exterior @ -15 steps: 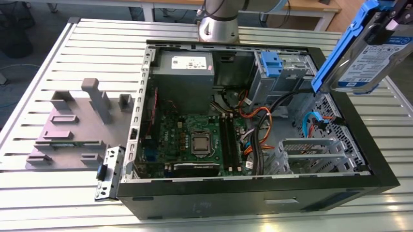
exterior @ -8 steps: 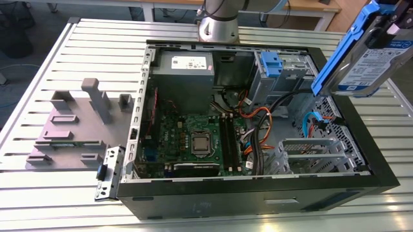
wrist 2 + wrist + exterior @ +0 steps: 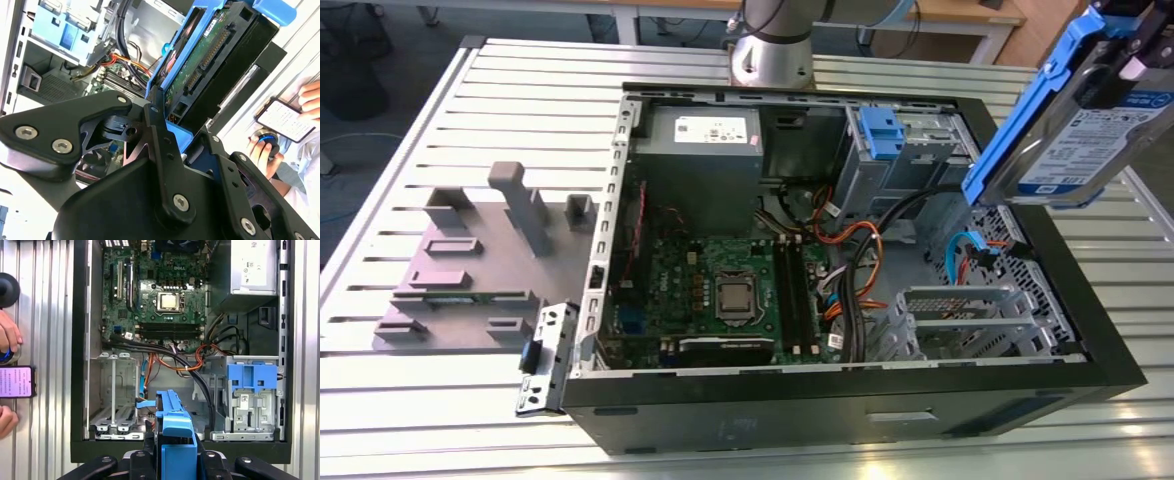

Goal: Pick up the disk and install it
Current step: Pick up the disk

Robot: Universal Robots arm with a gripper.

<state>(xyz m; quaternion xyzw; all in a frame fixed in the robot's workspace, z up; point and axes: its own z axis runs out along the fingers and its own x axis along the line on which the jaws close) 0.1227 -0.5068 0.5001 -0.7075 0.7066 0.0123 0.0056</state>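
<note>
One gripper (image 3: pixel 165 135) holds the disk (image 3: pixel 1091 120) up in the air, its fingers (image 3: pixel 159 137) closed on the blue carrier bracket — the drive hangs tilted above the far right corner of the open computer case (image 3: pixel 854 400) in the exterior view, clear of it. Below lie the motherboard (image 3: pixel 720 290), the grey power supply (image 3: pixel 700 150) at the far side, and the drive cage with its blue latch (image 3: pixel 881 132). Left of the case, on the slatted metal table (image 3: pixel 440 400), sits a grey fixture (image 3: pixel 467 270). A person's hand (image 3: pixel 9 335) and a phone (image 3: pixel 16 382) appear beside the case in the first wrist view.
</note>
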